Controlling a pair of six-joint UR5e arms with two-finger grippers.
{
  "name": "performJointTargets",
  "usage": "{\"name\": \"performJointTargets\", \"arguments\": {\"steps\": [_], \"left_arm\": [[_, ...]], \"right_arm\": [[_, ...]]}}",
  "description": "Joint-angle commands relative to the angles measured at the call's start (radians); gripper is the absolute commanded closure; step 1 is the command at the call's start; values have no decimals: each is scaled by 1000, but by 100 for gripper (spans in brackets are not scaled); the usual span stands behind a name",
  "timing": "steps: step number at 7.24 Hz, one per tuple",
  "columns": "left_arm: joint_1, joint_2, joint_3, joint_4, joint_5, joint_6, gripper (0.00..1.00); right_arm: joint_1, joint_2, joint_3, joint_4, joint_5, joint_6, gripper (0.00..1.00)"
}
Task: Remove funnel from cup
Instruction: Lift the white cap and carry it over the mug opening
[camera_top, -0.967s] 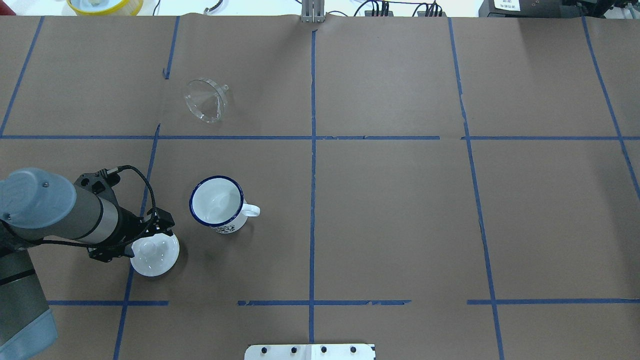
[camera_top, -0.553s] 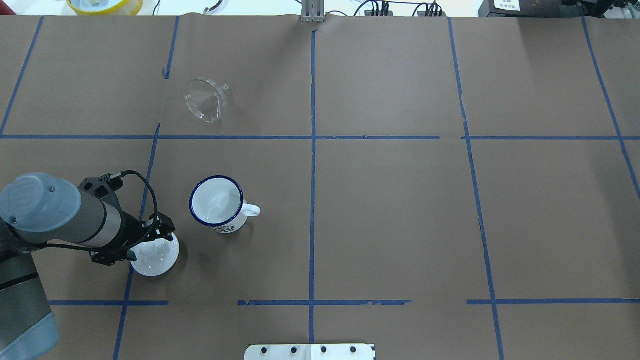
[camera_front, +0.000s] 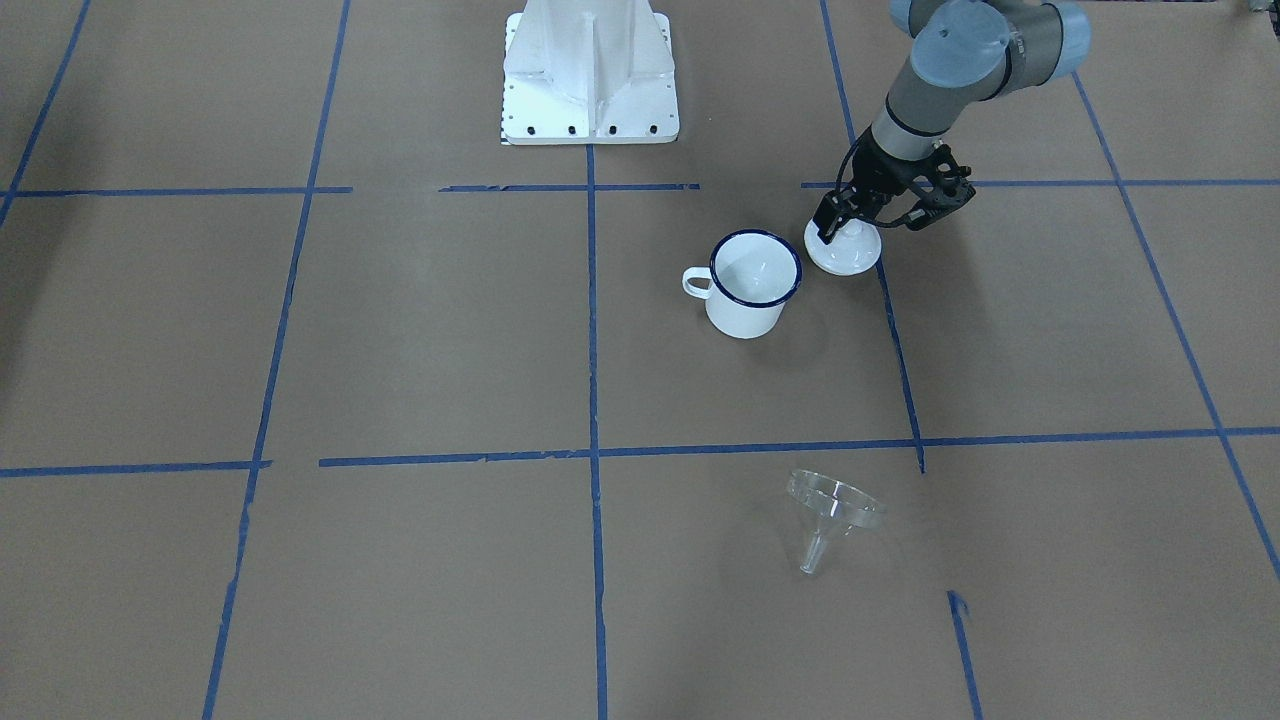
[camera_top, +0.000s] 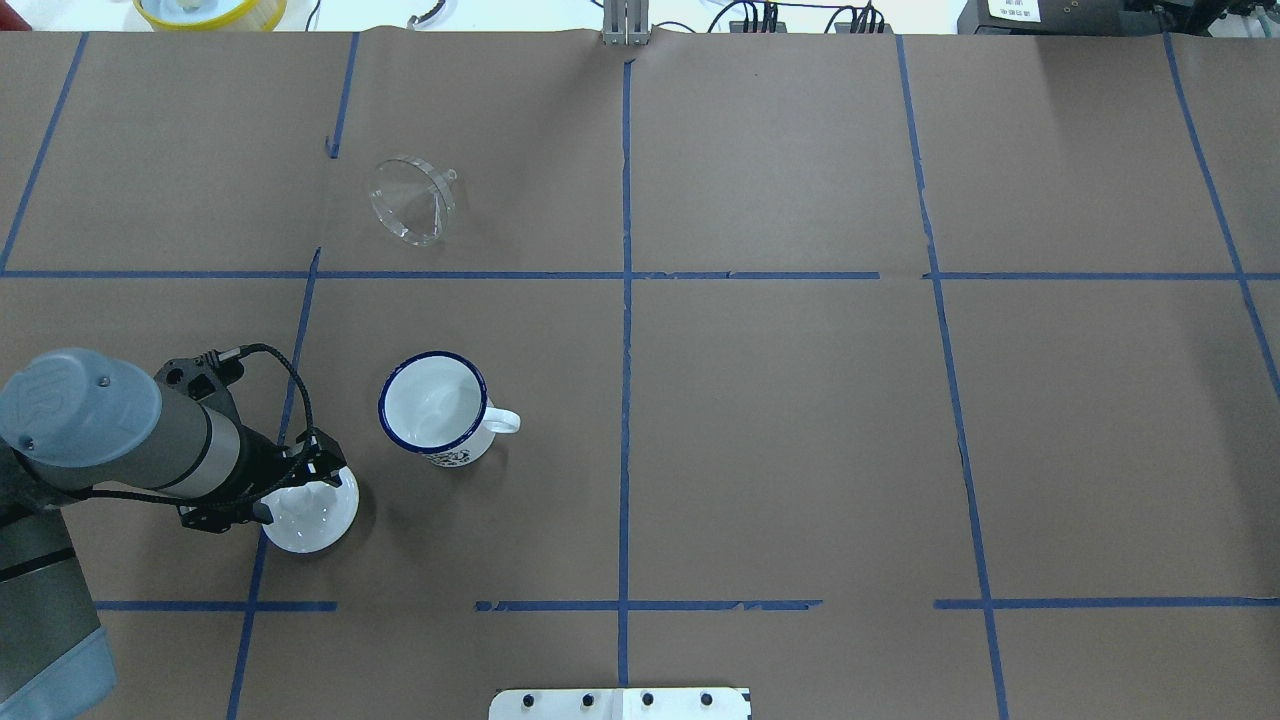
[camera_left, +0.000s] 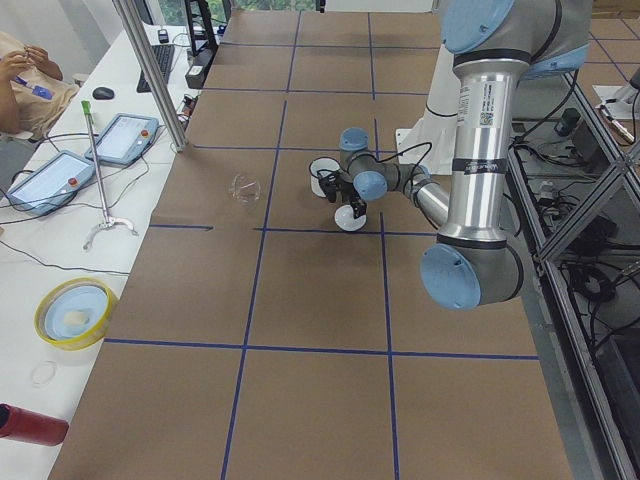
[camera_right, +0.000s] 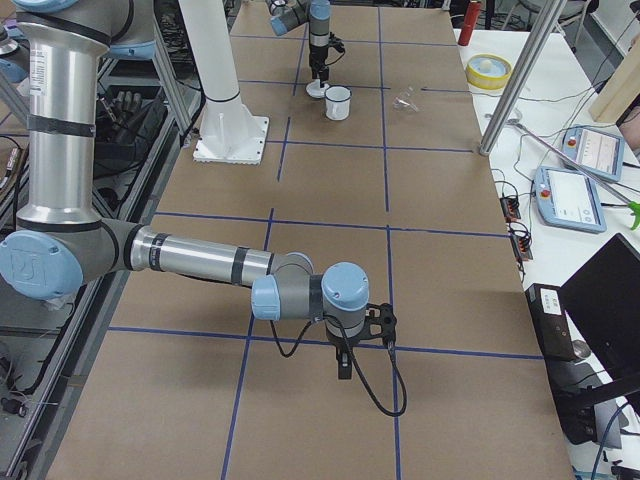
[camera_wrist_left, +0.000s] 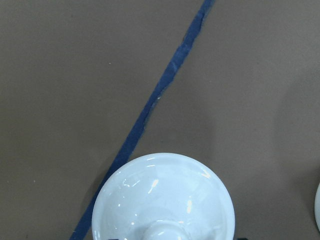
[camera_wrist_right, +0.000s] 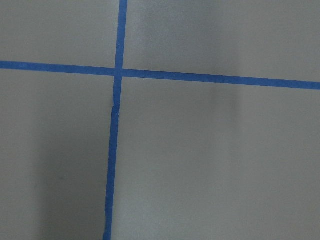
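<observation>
Two fingers of the left gripper (camera_top: 298, 489) stand apart on either side of the knob of a white lid (camera_top: 330, 520). In the left wrist view their dark tips show only as slivers well clear of the knob, so the hand reads as spread and gripping nothing. The lid sits flat on the brown paper of the table (camera_top: 800, 420), across a blue tape line (camera_wrist_left: 150, 105).

Just beside the lid, nearer the table's middle, the cup (camera_top: 433, 405) stands upright and empty, its handle turned away from the arm. The funnel (camera_top: 410, 203) lies tilted on its rim and stem on the far side of the next tape line, well apart from the cup and from the hand.

By that layout the funnel is already out of the cup, and what is left for this arm appears to be grasping the lid by its knob. A clean pick-up probably calls for a straight lift by the knob before any sideways travel. A finger that catches the knob or the lid's edge could skate the lid into the cup so close by. The funnel looks light and liable to roll, so it is best left alone.

At the other end of the table the right gripper (camera_right: 343, 365) hangs low over bare paper. It shows only in the side view, which does not reveal whether it is spread or closed.
</observation>
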Motion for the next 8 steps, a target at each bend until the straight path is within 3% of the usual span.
{"name": "performJointTargets", "arguments": {"steps": [1, 2, 4, 6, 8], "left_arm": [[0, 0, -2, 1, 0, 0, 76], [-1, 0, -6, 9, 0, -2, 100], [-15, -6, -67, 103, 0, 0, 100], [-88, -24, -200, 252, 0, 0, 100], [-144, -236, -229, 486, -3, 12, 100]], "right_arm": [[0, 0, 0, 0, -1, 0, 0], [0, 0, 0, 0, 0, 0, 0], [0, 0, 0, 0, 1, 0, 0], [0, 0, 0, 0, 0, 0, 0], [0, 0, 0, 0, 1, 0, 0]]}}
